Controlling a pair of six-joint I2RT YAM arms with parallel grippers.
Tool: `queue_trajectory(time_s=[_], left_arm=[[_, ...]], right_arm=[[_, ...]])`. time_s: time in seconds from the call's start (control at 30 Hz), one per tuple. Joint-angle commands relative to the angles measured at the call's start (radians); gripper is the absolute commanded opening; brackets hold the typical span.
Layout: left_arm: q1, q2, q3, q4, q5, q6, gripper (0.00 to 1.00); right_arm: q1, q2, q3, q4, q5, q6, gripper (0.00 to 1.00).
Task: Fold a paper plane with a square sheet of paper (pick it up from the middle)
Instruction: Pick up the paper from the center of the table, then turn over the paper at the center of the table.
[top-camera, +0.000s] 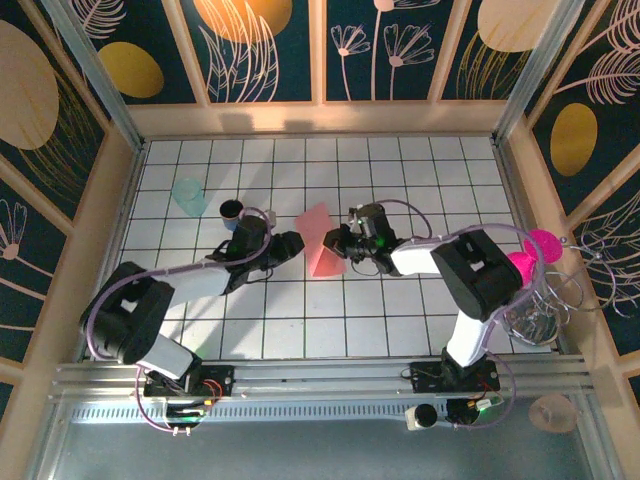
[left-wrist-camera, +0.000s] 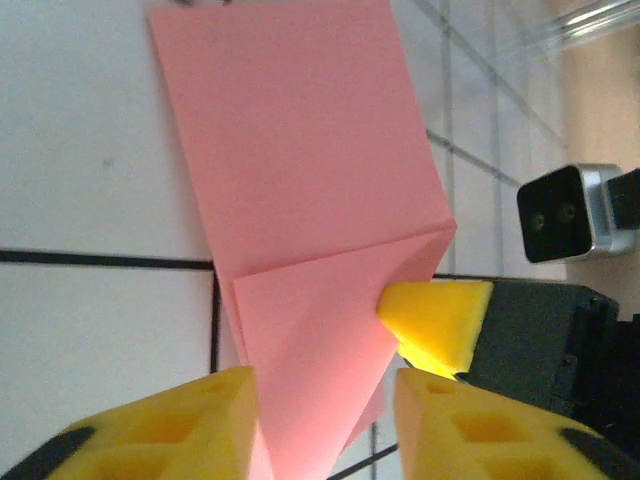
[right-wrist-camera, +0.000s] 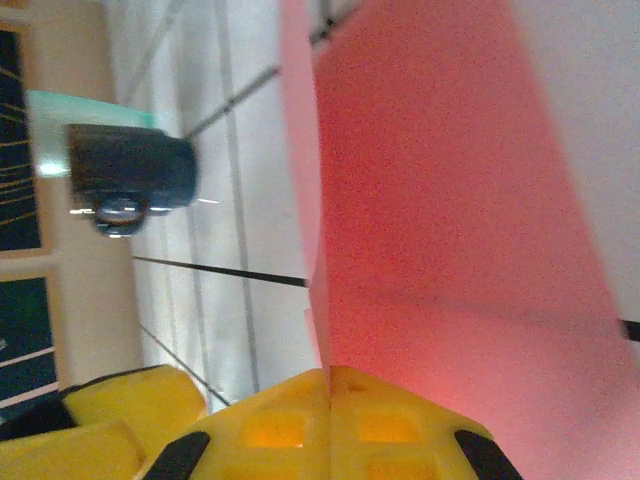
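The square sheet of paper (top-camera: 320, 240) is salmon pink and lies broad face up, partly lifted off the tiles, between my two grippers, in the middle of the table. In the left wrist view the sheet (left-wrist-camera: 300, 170) shows one corner folded over as a triangular flap. My left gripper (left-wrist-camera: 325, 430) is open, its yellow fingers (left-wrist-camera: 170, 430) wide apart with the sheet's lower tip hanging between them. My right gripper (right-wrist-camera: 330, 415) is shut on the sheet's edge (right-wrist-camera: 440, 200); its fingertip (left-wrist-camera: 435, 320) shows against the flap. From above, the left gripper (top-camera: 290, 245) and the right gripper (top-camera: 337, 240) flank the sheet. No finished paper plane is in view.
A teal translucent cup (top-camera: 188, 197) and a dark cup (top-camera: 231, 211) stand left of the sheet, behind the left arm. At the right wall a round magenta disc (top-camera: 545, 243) sits above a wire rack (top-camera: 540, 310). Wooden walls enclose the white tiled floor (top-camera: 420, 170).
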Motion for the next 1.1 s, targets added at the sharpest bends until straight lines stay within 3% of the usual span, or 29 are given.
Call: queue_trajectory(time_s=[0.0, 0.13, 0.37, 0.5, 0.83, 1.07], left_arm=[[0.022, -0.063, -0.047, 0.131, 0.075, -0.041, 0.51], [0.028, -0.088, -0.084, 0.307, 0.17, -0.137, 0.7], [0.029, -0.032, -0.082, 0.567, 0.307, -0.253, 0.76], [0.028, -0.021, -0.073, 0.566, 0.317, -0.246, 0.78], [0.028, -0.002, -0.046, 0.574, 0.353, -0.245, 0.77], [0.027, 0.005, -0.045, 0.623, 0.365, -0.276, 0.56]], right_arm=[[-0.035, -0.093, -0.038, 0.162, -0.042, -0.06, 0.0], [-0.077, -0.146, -0.075, 0.309, -0.131, 0.003, 0.0], [-0.088, -0.169, -0.076, 0.458, -0.218, 0.115, 0.0], [-0.087, -0.162, -0.076, 0.518, -0.245, 0.173, 0.0], [-0.071, -0.15, -0.061, 0.534, -0.278, 0.206, 0.0], [-0.071, -0.149, -0.067, 0.529, -0.279, 0.202, 0.01]])
